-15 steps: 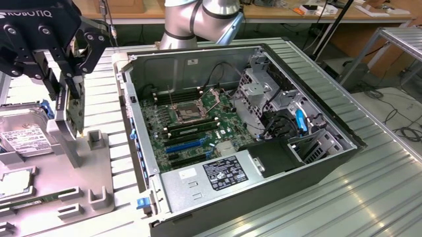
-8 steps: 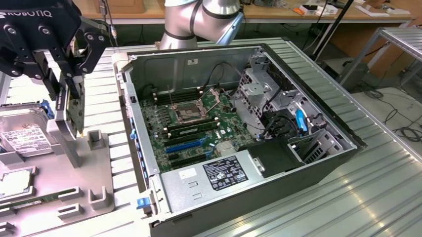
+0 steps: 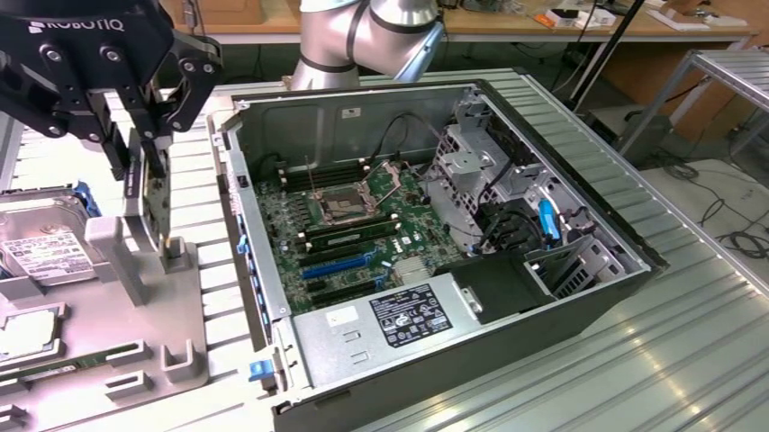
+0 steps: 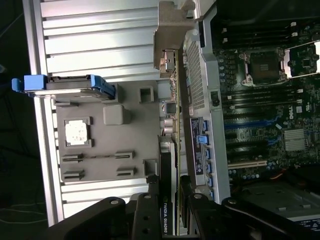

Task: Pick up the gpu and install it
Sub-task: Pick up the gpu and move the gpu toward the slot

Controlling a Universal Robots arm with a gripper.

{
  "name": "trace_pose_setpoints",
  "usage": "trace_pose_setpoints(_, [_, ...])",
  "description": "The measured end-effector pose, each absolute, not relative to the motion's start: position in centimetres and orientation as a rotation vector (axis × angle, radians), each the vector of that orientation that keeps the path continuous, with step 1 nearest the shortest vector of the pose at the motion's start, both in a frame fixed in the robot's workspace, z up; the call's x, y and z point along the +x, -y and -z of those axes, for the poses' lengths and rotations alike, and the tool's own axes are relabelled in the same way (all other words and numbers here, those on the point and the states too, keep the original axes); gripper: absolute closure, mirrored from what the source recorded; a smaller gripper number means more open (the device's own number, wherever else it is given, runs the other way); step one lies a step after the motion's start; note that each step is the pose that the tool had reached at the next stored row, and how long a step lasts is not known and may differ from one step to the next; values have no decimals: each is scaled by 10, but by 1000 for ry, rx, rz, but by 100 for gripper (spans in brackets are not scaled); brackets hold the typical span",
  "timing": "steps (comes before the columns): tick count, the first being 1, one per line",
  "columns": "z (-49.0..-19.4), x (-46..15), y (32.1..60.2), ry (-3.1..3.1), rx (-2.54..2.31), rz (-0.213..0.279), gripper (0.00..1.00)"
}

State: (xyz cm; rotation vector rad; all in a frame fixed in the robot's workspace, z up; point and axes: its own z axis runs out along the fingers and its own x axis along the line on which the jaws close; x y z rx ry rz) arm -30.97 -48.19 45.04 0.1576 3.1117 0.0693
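While the gripper [image 3: 142, 166] [image 4: 169, 212] clamps its black cooler end from both sides, the gpu [image 3: 154, 209] [image 4: 168, 160] stands on edge over the grey tray [image 3: 121, 297] [image 4: 130, 145], just beside the open computer case [image 3: 360, 346]. Its long axis runs parallel to the case's side wall. The silver bracket [image 4: 172, 30] points away from the fingers, toward the CPU socket [image 4: 265, 62] end. Whether it rests in the tray cannot be told.

gpu [image 4: 175, 115]: thin green card, blk cooler, silver bracket; upright, edge-on, clamped in gripper [image 4: 171, 214], beside PC case [image 3: 256, 236].
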Motion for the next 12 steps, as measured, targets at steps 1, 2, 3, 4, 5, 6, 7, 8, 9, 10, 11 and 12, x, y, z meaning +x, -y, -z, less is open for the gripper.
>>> trace_pose_setpoints(1, [-450,-309,482,-3112,158,-69,73])
trace_pose_setpoints(2, [-450,-308,482,-3112,158,-69,73])
trace_pose_setpoints(3, [-450,-308,482,-3112,158,-69,73])
trace_pose_setpoints(4, [-450,-307,482,-3112,158,-69,73])
trace_pose_setpoints(5, [-450,-306,482,-3112,158,-69,73])
trace_pose_setpoints(6, [-450,-305,482,-3112,158,-69,73])
trace_pose_setpoints(7, [-450,-304,482,-3112,158,-69,73])
trace_pose_setpoints(8, [-450,-304,482,-3112,158,-69,73])
trace_pose_setpoints(9, [-450,-303,482,-3112,158,-69,73])
trace_pose_setpoints(10, [-450,-303,482,-3112,158,-69,73])
trace_pose_setpoints(11, [-450,-302,482,-3112,158,-69,73])
trace_pose_setpoints(12, [-450,-302,482,-3112,158,-69,73])
